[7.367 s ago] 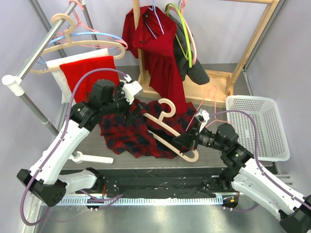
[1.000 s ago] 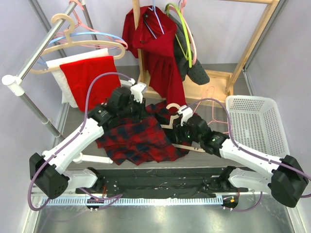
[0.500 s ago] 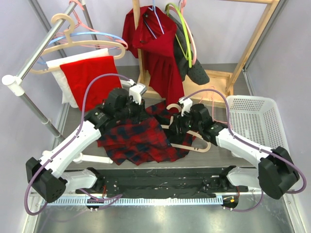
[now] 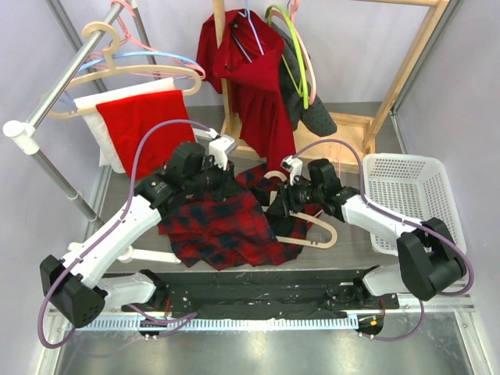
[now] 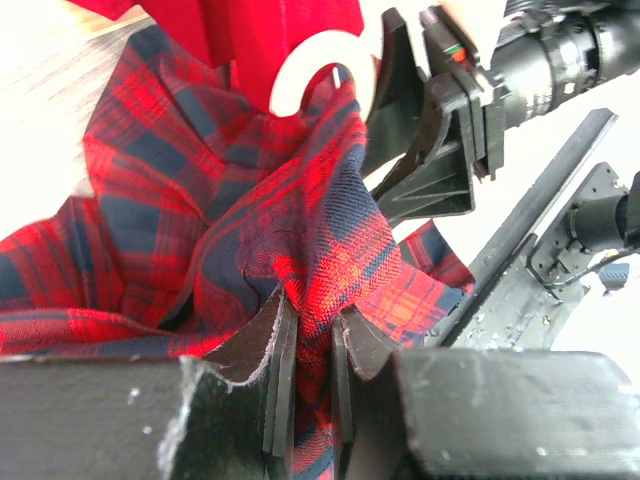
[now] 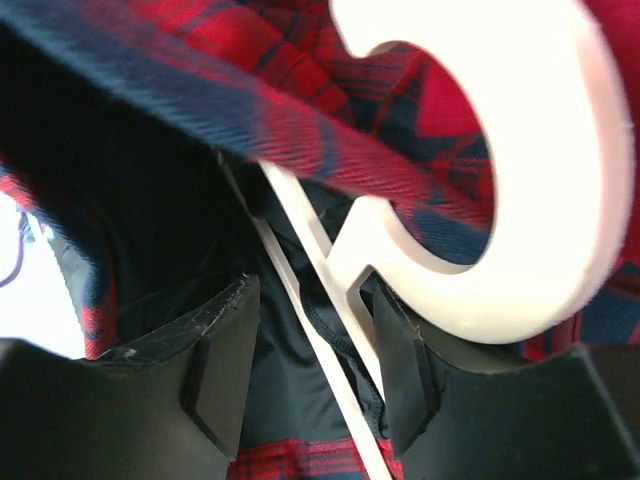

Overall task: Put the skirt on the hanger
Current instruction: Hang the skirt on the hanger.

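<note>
Skirt (image 5: 200,220) fold in left gripper (image 5: 308,340); hanger neck (image 6: 368,245) inside right gripper (image 6: 315,300)

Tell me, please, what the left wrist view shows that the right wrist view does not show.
Only the left wrist view: the left gripper shut on a fold of the skirt, and the right gripper seen from outside. Only the right wrist view: the neck of the hanger between the right gripper's open fingers, and the skirt's dark lining. Both: the plaid skirt and the hanger's white hook.
</note>
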`<state>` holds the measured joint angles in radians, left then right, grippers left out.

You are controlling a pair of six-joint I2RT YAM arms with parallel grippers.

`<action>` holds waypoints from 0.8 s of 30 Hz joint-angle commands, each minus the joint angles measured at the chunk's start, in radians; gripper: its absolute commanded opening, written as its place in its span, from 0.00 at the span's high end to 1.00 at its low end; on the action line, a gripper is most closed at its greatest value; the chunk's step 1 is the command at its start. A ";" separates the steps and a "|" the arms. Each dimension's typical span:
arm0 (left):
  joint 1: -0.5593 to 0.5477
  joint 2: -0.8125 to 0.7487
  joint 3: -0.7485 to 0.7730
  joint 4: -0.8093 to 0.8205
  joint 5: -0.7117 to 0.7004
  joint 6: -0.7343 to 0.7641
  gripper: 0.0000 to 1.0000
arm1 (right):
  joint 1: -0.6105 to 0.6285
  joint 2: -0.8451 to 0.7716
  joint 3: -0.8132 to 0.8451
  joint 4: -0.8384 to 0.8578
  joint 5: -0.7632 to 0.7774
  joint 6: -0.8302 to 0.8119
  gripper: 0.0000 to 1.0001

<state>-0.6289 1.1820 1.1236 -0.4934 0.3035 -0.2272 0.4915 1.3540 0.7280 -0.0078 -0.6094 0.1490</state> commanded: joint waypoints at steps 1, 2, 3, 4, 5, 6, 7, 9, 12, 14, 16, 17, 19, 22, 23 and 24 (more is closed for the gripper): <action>0.000 -0.028 0.013 0.019 0.055 0.009 1.00 | 0.004 0.023 0.045 -0.029 -0.130 -0.046 0.45; -0.002 -0.027 0.015 0.019 0.062 0.009 1.00 | 0.004 0.023 0.042 -0.021 -0.122 -0.046 0.44; -0.002 -0.025 0.016 0.018 0.066 0.008 1.00 | 0.004 0.022 0.039 -0.006 -0.080 -0.046 0.42; -0.002 -0.022 0.016 0.018 0.072 0.011 1.00 | 0.002 0.017 0.028 0.000 -0.038 -0.046 0.40; -0.002 -0.022 0.016 0.019 0.081 0.009 1.00 | 0.002 0.013 0.025 0.003 -0.005 -0.054 0.38; -0.002 -0.024 0.016 0.019 0.083 0.012 1.00 | 0.004 0.013 0.022 0.003 0.058 -0.060 0.35; 0.000 -0.024 0.016 0.018 0.086 0.011 1.00 | 0.001 0.014 0.019 0.003 0.089 -0.063 0.34; -0.002 -0.025 0.019 0.015 0.097 0.012 1.00 | -0.007 0.042 0.019 0.038 0.122 -0.075 0.32; -0.002 -0.027 0.024 0.012 0.098 0.014 1.00 | -0.024 0.104 0.025 0.054 0.039 -0.066 0.34; -0.002 -0.028 0.028 0.003 0.094 0.017 1.00 | -0.024 0.126 0.028 0.058 -0.076 -0.052 0.41; -0.002 -0.030 0.030 -0.004 0.091 0.019 1.00 | -0.025 0.132 0.005 0.104 -0.162 -0.025 0.48; -0.002 -0.030 0.030 -0.002 0.088 0.019 1.00 | -0.024 0.128 -0.007 0.124 -0.211 -0.016 0.51; -0.002 -0.028 0.030 -0.004 0.083 0.017 1.00 | -0.025 0.097 -0.038 0.166 -0.216 0.010 0.61; -0.002 -0.030 0.033 -0.010 0.062 0.012 1.00 | -0.024 0.044 -0.047 0.154 -0.179 0.021 0.73; 0.000 -0.028 0.035 -0.013 0.057 0.012 1.00 | -0.025 0.028 -0.045 0.129 -0.152 0.021 0.81; -0.002 -0.027 0.038 -0.013 0.052 0.012 1.00 | -0.024 0.013 -0.038 0.111 -0.127 0.024 0.84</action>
<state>-0.6289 1.1820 1.1236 -0.5220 0.3592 -0.2230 0.4683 1.4548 0.6804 0.0856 -0.7628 0.1486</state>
